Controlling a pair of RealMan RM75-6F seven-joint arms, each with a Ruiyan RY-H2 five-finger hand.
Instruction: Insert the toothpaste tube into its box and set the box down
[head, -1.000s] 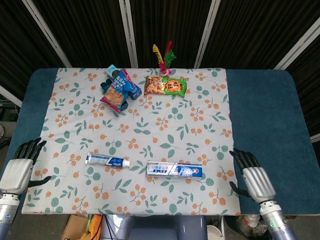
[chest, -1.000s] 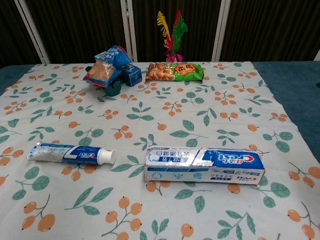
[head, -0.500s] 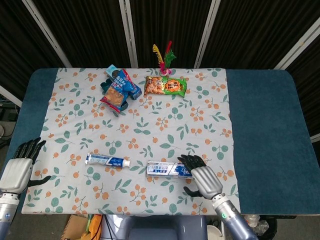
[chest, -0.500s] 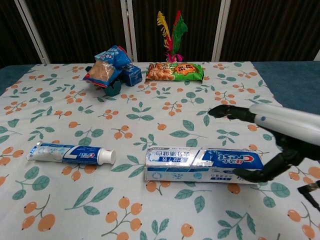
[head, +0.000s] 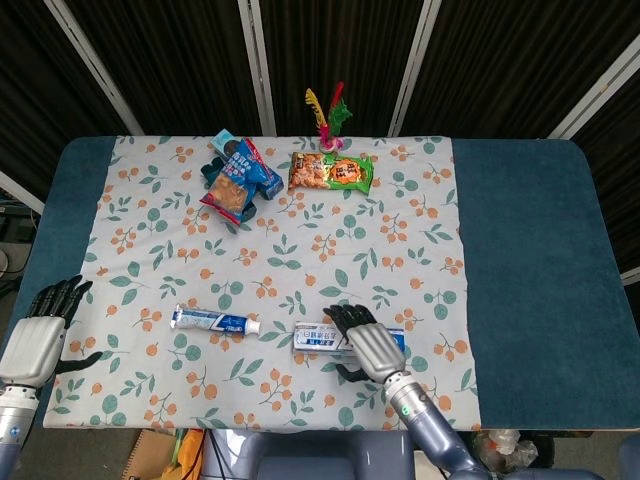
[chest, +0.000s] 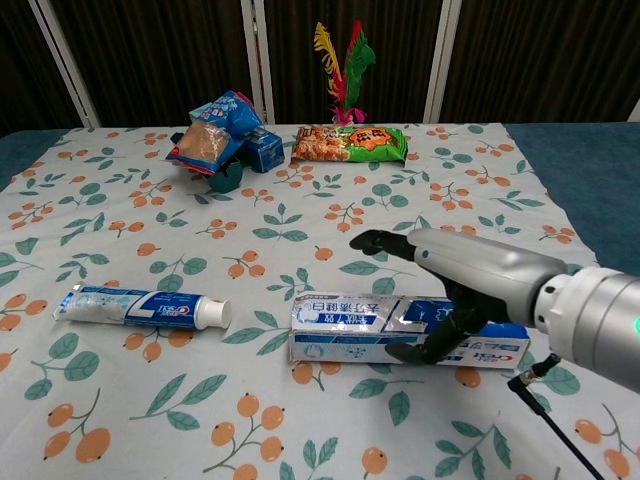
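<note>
The toothpaste tube (head: 215, 320) (chest: 140, 307) lies flat on the floral cloth, cap pointing right toward the box. Just right of it lies the blue and white toothpaste box (head: 315, 338) (chest: 340, 330), lengthwise. My right hand (head: 362, 343) (chest: 460, 265) hovers over the box's right half, fingers spread above its top and the thumb down at its front face; the box still lies flat on the cloth. My left hand (head: 40, 325) stays at the table's near left edge, fingers apart and empty, and shows only in the head view.
At the back of the cloth sit a blue snack bag (head: 238, 178) (chest: 212, 130), an orange and green snack pack (head: 332, 172) (chest: 350, 143) and a feathered shuttlecock (head: 330, 115) (chest: 340, 65). Bare blue table (head: 540, 250) lies to the right.
My right hand has swept from the table's right edge leftward and now sits over the box's right half. The tube, box and left hand have not moved.
</note>
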